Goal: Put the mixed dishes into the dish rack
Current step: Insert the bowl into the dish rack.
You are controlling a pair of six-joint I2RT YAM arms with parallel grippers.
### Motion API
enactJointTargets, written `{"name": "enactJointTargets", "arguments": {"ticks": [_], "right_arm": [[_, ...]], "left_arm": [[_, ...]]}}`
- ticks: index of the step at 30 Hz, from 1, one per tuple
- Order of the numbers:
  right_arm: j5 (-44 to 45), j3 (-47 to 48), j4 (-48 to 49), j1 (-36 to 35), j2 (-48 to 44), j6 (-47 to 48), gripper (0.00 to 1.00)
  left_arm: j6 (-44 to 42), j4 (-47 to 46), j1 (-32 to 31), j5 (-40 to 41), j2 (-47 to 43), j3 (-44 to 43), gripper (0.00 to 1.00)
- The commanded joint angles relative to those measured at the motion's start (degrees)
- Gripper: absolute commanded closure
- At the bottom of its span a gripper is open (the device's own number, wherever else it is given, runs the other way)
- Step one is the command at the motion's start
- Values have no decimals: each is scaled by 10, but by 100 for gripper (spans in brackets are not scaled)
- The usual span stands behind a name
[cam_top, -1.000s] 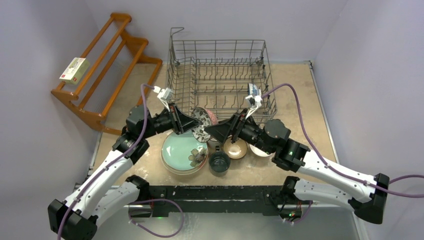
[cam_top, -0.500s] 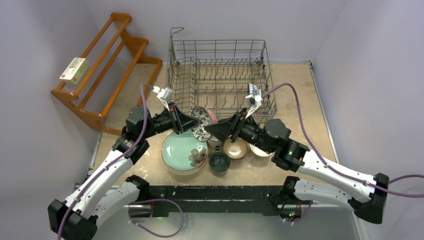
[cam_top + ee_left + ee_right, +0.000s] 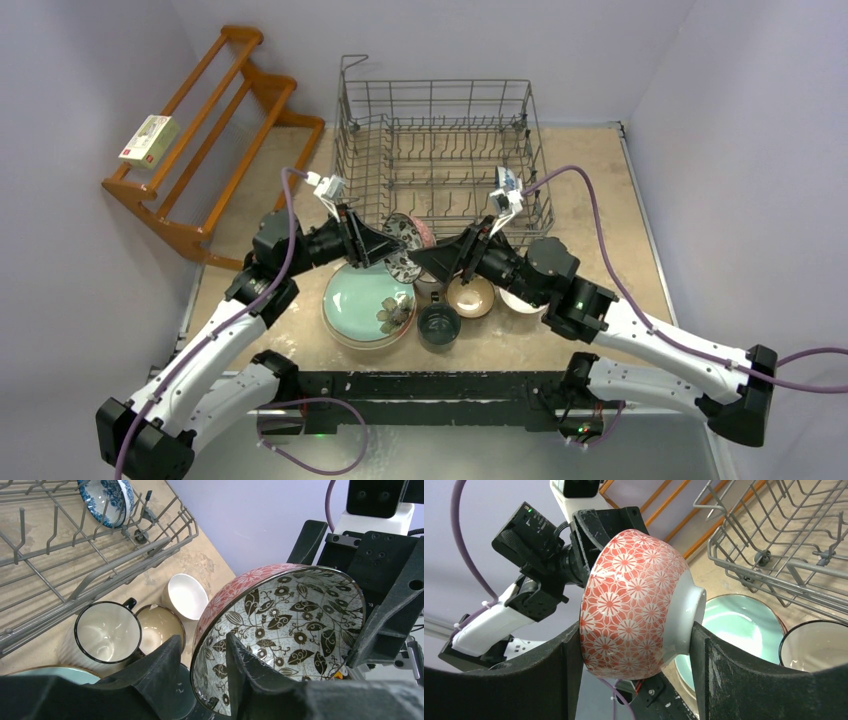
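Over the last second my right tool (image 3: 636, 630) has edged in to clamp the bowl (image 3: 405, 245) rim to foot, the left tool (image 3: 200, 645) now opening around its rim, midair just before the rack (image 3: 437, 100), so the handover looks nearly done.

Bowl (image 3: 634, 605): glazed ceramic, glossy and smooth, with highlights on the white foot ring.
Rack (image 3: 437, 100): grey metal wire, dull coating.
Shelf (image 3: 270, 90), far left corner: varnished wood, slight sheen.
Fingers (image 3: 744, 680) of right gripper (image 3: 638, 630): black plastic, matt, finely grained.
Green plate (image 3: 362, 295): glossy glaze.
Desk top (image 3: 600, 150): beige, mottled, matt.
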State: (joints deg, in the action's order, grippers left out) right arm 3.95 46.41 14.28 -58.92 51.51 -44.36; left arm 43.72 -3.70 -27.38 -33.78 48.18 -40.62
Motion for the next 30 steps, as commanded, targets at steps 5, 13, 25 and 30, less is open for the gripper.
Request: {"name": "enactJointTargets", "arguments": {"ticks": [5, 13, 25, 30], "right_arm": [[36, 65, 17, 0, 6, 34, 100], [133, 113, -24, 0, 37, 89, 100], [304, 197, -52, 19, 114, 261, 100], [284, 216, -66, 79, 145, 297, 100]], "left_arm": [[-66, 78, 3, 52, 4, -74, 51], [-135, 179, 3, 133, 8, -163, 39], [-171, 238, 3, 257, 7, -157, 16], [-188, 219, 3, 278, -2, -120, 14]]}}
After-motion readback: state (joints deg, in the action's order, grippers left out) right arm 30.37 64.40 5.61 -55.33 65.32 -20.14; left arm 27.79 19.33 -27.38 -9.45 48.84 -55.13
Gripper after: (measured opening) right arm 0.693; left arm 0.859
